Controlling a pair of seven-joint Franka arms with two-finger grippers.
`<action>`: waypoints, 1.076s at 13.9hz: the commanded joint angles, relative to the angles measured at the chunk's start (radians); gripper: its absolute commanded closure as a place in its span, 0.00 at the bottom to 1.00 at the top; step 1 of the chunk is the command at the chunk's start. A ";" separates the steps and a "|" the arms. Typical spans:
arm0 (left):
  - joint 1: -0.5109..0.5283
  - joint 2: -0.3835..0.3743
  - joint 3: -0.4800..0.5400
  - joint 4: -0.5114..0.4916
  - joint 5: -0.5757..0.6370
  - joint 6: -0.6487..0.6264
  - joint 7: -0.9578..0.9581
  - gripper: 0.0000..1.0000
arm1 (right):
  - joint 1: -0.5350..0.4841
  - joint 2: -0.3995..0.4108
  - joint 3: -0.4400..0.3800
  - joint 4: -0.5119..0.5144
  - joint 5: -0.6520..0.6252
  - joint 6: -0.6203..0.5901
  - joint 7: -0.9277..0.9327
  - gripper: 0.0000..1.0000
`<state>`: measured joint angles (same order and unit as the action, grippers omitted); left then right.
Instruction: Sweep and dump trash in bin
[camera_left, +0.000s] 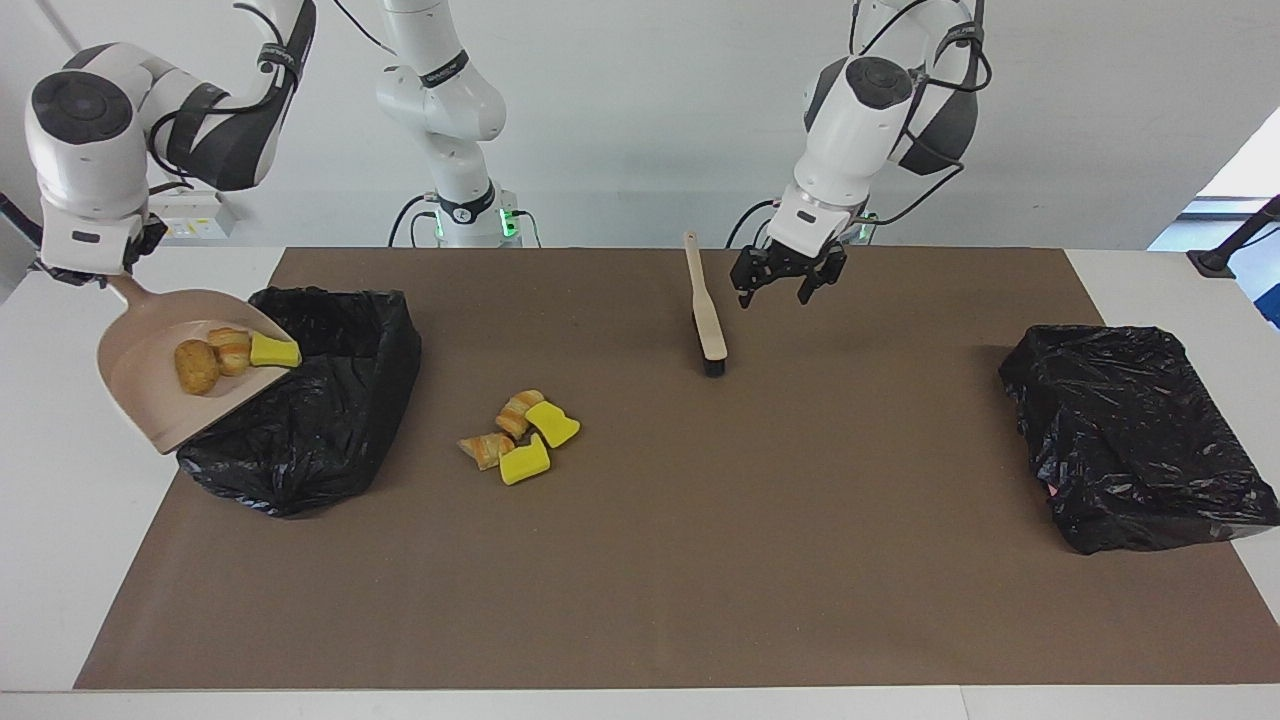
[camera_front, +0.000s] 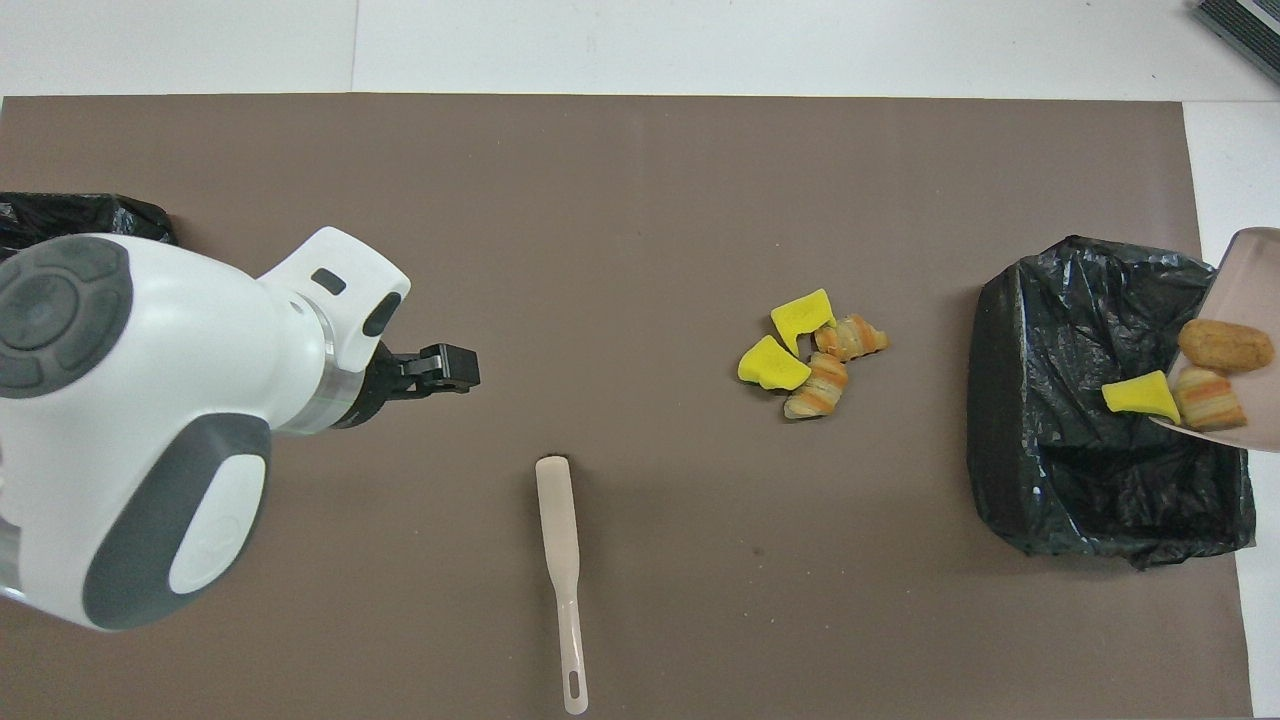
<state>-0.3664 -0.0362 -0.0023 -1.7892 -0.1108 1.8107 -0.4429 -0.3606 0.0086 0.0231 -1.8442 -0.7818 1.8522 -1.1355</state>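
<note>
The brush (camera_left: 706, 312) lies flat on the brown mat (camera_left: 700, 560) at the robots' edge, its handle toward the robots and its dark bristle head at the end away from them; nothing touches it. The left gripper (camera_left: 785, 285) hangs in the air at about three o'clock from the brush handle in the facing view, over bare mat, its fingers spread wide and empty.

At about eight o'clock from the brush head in that view, four chunks of trash (camera_left: 520, 432) sit in a tight cluster on the mat: two yellow sponge bits and two tan-orange bread-like lumps, touching one another, farther from the robots than the brush.

At nine o'clock from that cluster, toward the right arm's end of the table, stands the open bin (camera_left: 320, 400), lined with a black bag. The right gripper (camera_left: 95, 272) is clamped on the handle of the beige dustpan (camera_left: 150, 375), which it holds in the air tilted with its lip down over the bin's outer rim. Three more pieces (camera_left: 232, 352) ride in the pan: a brown lump highest up, a striped bread lump below it, and a yellow sponge bit right at the lip, over the bag's opening.

At three o'clock from the cluster, at the left arm's end of the mat, a second black-bagged bin (camera_left: 1135, 435) rests, well apart from everything else.
</note>
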 joint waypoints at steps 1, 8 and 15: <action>0.081 0.084 -0.010 0.151 0.019 -0.118 0.100 0.00 | -0.003 0.002 0.006 0.009 -0.039 0.018 0.020 1.00; 0.262 0.071 -0.004 0.202 0.022 -0.206 0.372 0.00 | 0.028 0.034 0.008 0.072 -0.139 0.016 -0.006 1.00; 0.305 -0.010 -0.010 0.154 0.102 -0.302 0.513 0.00 | 0.069 0.057 0.008 0.125 -0.198 0.004 -0.012 1.00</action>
<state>-0.0695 -0.0060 0.0008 -1.6009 -0.0372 1.5602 0.0493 -0.2892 0.0512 0.0294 -1.7473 -0.9423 1.8579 -1.1359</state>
